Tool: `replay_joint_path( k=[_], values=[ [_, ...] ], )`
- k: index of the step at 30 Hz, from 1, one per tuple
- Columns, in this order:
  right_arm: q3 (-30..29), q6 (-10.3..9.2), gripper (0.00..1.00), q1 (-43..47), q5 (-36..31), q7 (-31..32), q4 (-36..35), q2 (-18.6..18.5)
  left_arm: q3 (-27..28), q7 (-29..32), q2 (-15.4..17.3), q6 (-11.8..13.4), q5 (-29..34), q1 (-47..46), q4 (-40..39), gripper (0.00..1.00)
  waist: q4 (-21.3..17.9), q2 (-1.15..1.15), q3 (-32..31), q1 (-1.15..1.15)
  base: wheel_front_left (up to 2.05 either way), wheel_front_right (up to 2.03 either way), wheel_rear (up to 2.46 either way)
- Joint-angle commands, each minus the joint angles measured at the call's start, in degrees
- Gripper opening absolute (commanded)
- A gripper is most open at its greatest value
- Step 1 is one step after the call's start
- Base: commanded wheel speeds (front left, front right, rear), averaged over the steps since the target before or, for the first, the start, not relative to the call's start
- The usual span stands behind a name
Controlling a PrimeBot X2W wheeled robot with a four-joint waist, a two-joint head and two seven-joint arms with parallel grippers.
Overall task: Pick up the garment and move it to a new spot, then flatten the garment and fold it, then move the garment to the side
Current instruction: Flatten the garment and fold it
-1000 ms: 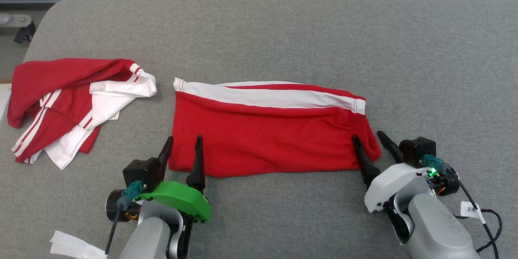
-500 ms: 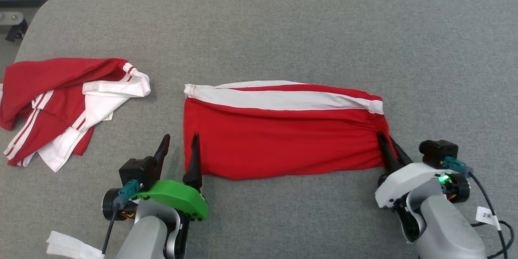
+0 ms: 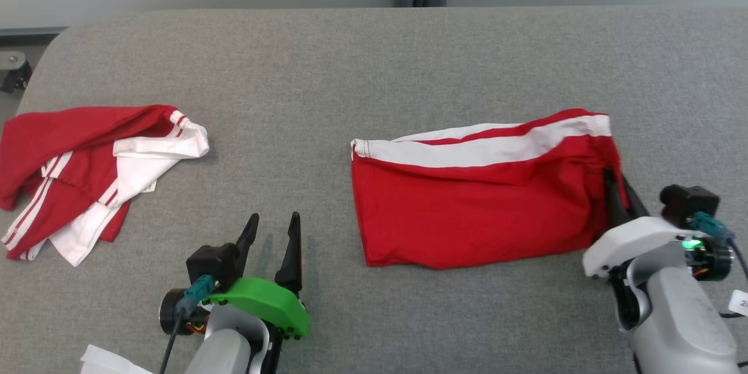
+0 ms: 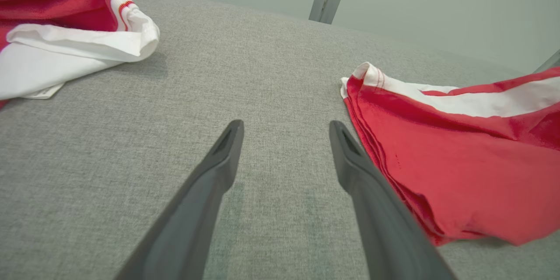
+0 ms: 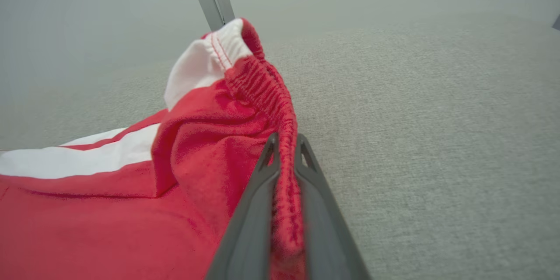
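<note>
The grey fabric surface [image 3: 374, 58] carries red shorts [image 3: 467, 210] stretching left from the right end effector [image 3: 616, 177], and a crumpled red-and-white garment [image 3: 87, 169] well left of the left end effector [image 3: 274, 217].

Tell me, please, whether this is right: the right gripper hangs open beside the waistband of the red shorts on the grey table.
Not quite. The right gripper is shut on the waistband of the red shorts on the grey table, not open beside it; the right wrist view shows it.

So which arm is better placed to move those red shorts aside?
The right: the right gripper is shut on the elastic waistband of the red shorts, while the left gripper hangs open over the grey surface beside them.
</note>
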Motion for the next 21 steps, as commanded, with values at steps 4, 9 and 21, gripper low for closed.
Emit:
replay_joint_path(
  k=[4, 9, 21],
  values=[
    [8.36, -0.08, 0.00, 0.44, 4.21, 0.63, -1.20, 1.30, -0.50, -0.04, 0.21, -0.35, -0.68, 0.73, 0.29, 1.00, 0.68, 0.00, -0.64, 0.00, 0.00, 0.00, 0.00],
    [20.29, -0.08, 0.00, -0.12, 13.96, 3.09, -5.23, 1.67, -1.00, -0.04, 0.20, 0.07, -0.72, 0.76, 0.10, 1.00, 2.37, 0.00, -0.75, 0.00, 0.00, 0.00, 0.00],
    [40.86, -0.08, 1.00, -6.83, 23.94, 1.58, -3.34, 1.61, -2.18, -0.04, 0.20, 0.59, -1.34, 1.47, 1.09, 1.00, 6.37, 0.00, -0.93, 0.00, 0.00, 0.00, 0.00]
  ],
)
